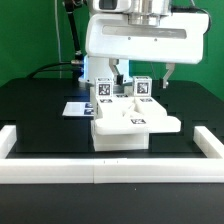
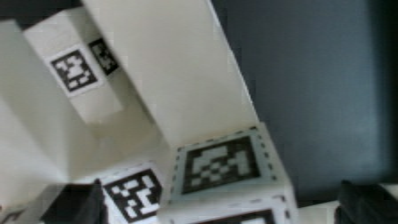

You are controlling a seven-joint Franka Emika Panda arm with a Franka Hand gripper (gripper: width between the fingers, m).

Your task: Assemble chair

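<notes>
In the exterior view, the white robot arm (image 1: 135, 40) is hanging low over the middle of the black table (image 1: 40, 110). Its gripper (image 1: 140, 76) is reaching down with the two dark fingers (image 1: 117, 75) standing wide apart, one on each side of the right upright chair part, and they are not clamping anything that can be seen. The chair parts (image 1: 130, 118) are sitting bunched together at the table's centre: a flat slab (image 1: 135, 128) is lying at the front, and two upright pieces with black-and-white tags (image 1: 103, 89) are standing just behind it, touching it. A flat marker board (image 1: 75, 108) is lying on the table toward the exterior view's left of the parts. Long white border rails (image 1: 110, 172) are running along the front edge and up both sides of the table.

In the wrist view, the camera is looking closely at the chair parts. A tall white bar (image 2: 178, 70) is leaning across the picture, a square tag (image 2: 222, 165) is showing on a block face below it, and another tag (image 2: 75, 70) is showing on a neighbouring piece. The dark fingertips (image 2: 71, 203) are showing at the lower corners, well apart, with the tagged block lying between them.
</notes>
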